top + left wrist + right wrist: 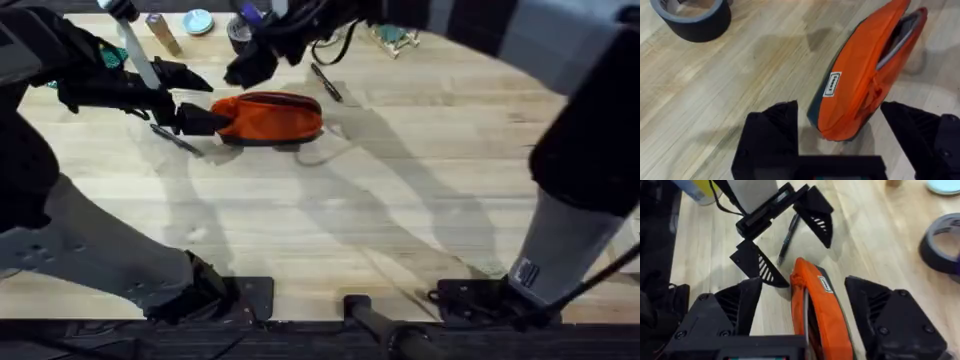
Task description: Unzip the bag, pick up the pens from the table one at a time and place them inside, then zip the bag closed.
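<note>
Pale plank table [420,200], orange bag [270,118] lying near its far edge, my left gripper [195,97] spread wide at one end, my right gripper [805,307] wide astride it, pens [326,83] either side, tape roll [692,17] beyond.

You have even, fairly bright light from above on the table [400,200], with long, soft, doubled shadows of the arms falling across the planks toward the near edge and a short dark one under the bag [270,118]. In the overhead view the right arm's housing [590,150] looms large, dark and blurred at the side, and a dark strip runs along the near edge. Your left wrist view is sharp on the wood grain while its own fingers [772,135] are soft and featureless black; the right wrist view blurs toward its upper corners.
</note>
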You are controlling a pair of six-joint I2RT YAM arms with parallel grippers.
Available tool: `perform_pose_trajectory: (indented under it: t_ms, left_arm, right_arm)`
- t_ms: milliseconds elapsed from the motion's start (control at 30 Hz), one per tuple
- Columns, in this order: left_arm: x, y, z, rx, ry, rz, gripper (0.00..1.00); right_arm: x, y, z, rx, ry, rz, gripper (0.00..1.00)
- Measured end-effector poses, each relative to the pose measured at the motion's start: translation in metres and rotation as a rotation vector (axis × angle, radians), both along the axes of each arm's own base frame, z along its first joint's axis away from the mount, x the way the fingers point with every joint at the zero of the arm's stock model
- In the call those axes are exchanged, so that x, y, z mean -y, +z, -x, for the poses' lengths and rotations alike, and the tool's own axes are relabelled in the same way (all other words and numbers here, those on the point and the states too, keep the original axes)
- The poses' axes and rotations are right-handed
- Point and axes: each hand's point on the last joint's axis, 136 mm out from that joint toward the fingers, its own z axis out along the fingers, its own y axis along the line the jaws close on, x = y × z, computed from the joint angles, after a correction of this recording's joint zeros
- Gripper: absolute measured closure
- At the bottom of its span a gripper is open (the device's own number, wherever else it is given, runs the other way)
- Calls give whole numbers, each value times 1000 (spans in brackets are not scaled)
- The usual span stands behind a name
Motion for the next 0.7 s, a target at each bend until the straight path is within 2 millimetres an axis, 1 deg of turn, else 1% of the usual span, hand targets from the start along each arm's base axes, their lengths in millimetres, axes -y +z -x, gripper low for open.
perform_pose_trajectory:
  t_ms: [67,133,267,367,400,533,700]
  left_arm:
    - [0,9,1,10,9,-8,6]
    - [0,23,1,42,14,-24,6]
    - [2,60,4,136,18,-73,6]
    - [4,87,9,186,42,-100,6]
    - [4,94,11,189,57,-107,6]
    - [4,114,20,173,131,-128,6]
    - [8,131,32,131,220,-140,5]
  right_arm:
    - [10,8,-2,-5,-17,4,6]
    - [22,11,-3,-26,-37,20,6]
    - [44,10,-5,-65,-92,77,6]
    - [55,7,-4,-82,-123,117,6]
    - [57,7,-3,-87,-128,128,6]
    - [67,7,6,-113,-147,175,6]
    - [82,10,22,-138,-147,237,6]
